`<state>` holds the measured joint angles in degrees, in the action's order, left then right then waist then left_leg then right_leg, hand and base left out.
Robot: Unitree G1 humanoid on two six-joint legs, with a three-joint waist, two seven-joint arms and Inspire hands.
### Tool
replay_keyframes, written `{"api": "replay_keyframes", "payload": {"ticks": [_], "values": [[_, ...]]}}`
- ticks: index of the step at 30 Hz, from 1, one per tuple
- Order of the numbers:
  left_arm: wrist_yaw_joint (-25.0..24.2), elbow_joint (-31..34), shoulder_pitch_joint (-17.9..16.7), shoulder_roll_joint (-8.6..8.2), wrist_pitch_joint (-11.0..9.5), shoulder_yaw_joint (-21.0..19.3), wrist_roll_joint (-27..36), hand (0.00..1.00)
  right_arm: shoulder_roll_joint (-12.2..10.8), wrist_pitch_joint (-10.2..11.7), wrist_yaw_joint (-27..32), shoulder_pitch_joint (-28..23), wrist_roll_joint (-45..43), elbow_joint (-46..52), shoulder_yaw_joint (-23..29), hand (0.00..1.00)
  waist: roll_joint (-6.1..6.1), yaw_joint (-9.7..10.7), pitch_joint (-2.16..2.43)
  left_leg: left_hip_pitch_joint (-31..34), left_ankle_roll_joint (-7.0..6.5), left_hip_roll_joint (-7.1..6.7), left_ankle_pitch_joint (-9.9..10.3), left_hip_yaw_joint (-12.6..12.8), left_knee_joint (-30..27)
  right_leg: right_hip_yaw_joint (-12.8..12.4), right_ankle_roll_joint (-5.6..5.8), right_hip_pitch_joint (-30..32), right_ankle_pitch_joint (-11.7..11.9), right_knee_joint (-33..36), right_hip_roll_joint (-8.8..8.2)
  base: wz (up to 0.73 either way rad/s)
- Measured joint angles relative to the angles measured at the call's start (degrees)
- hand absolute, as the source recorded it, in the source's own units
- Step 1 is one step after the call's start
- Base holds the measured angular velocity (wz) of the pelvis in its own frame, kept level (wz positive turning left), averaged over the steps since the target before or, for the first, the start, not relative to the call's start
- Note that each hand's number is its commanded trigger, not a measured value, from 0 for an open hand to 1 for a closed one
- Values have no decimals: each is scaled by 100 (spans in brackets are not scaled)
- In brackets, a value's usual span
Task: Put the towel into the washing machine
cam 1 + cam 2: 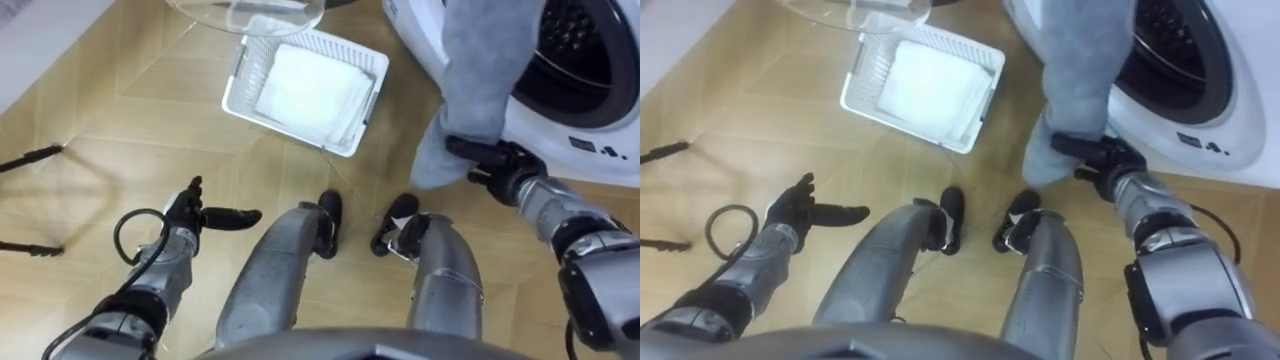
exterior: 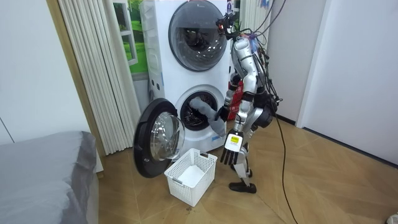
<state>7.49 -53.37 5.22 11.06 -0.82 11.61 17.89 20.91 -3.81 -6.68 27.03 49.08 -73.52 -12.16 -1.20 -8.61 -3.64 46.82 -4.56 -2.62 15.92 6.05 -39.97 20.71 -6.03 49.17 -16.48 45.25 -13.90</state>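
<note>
Half in: towel [image 1: 480, 70] top lies inside washing machine [image 1: 590, 135], tail hangs outside; right hand [image 1: 495, 165] seemingly curls fingers round tail; left hand [image 1: 190, 212] idle, fingers spread.

The robot stands upright just in front of the washing machine [image 1: 600, 135]. Its right arm reaches forward and down toward the machine's front with the forearm stretched out. The right hand [image 1: 492, 160] sits just outside the drum opening, its fingers curled round the lower end of the towel [image 1: 480, 70]. The left arm is on the side away from the machine, elbow bent. The left hand [image 1: 188, 212] is held low, fingers straight and loosely spread, holding nothing.
</note>
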Motion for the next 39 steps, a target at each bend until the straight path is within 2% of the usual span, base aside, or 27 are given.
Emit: {"api": "replay_keyframes", "payload": {"ticks": [4,9,12,16,17,20,24,25,26,30,36,39], "values": [[121,188,-155,53,-3,4,3,0,174,-8,-98,-1,894,-2,75,100,18,26,5,104,6,1,18,-12,-87,4,-6,83,-4,43,-2,0],[302,190,-186,159,-2,-10,54,0,223,-70,-212,7,1848,-69,500,100,69,44,21,117,-1,18,25,-7,-157,10,-8,77,8,55,7,0],[346,198,-221,181,2,-12,1,0,302,-185,-204,79,2317,-69,743,100,103,37,22,93,-4,20,24,34,-162,-36,-4,78,36,64,11,-8],[451,633,-542,435,13,-39,53,0,340,-497,-141,252,2609,-48,753,100,280,23,39,59,-14,95,37,133,-185,-105,-36,80,62,61,76,-13],[558,725,-600,445,21,-56,53,0,388,-626,-71,319,2725,-26,765,100,310,38,41,50,-15,94,37,147,-206,-129,-37,87,62,100,67,0],[707,728,-608,441,57,-53,49,0,418,-785,112,626,2987,-23,792,100,319,52,39,58,-30,93,57,175,-325,-172,-39,105,60,216,44,0],[914,731,-627,445,60,-69,9,0,422,-916,317,855,3024,17,909,100,343,62,40,101,-66,74,110,191,-531,-206,-24,135,9,420,-28,2],[1008,766,-654,445,71,-84,11,0,429,-1011,404,937,3098,18,926,78,394,87,45,125,-80,54,124,205,-581,-227,-8,171,-15,500,-66,5],[1114,975,-767,442,92,-147,-3,0,431,-1110,538,1045,3202,39,939,0,471,122,43,161,-60,21,140,235,-604,-302,13,249,-29,566,-85,6],[1239,1224,-955,379,83,-161,-7,0,436,-1138,874,1355,3237,77,983,0,487,160,45,229,-124,10,135,249,-697,-311,47,291,17,590,-110,0],[1513,1219,-1032,296,85,-335,-185,0,452,-1178,1226,1639,3410,124,1846,0,483,200,47,219,-300,-104,167,306,-795,-320,143,302,-19,768,-306,3],[1573,1219,-1030,177,93,-476,-520,0,463,-1077,1417,1839,3520,149,2317,0,466,184,56,210,-344,-130,192,314,-822,-312,188,297,-52,792,-325,1]]}}
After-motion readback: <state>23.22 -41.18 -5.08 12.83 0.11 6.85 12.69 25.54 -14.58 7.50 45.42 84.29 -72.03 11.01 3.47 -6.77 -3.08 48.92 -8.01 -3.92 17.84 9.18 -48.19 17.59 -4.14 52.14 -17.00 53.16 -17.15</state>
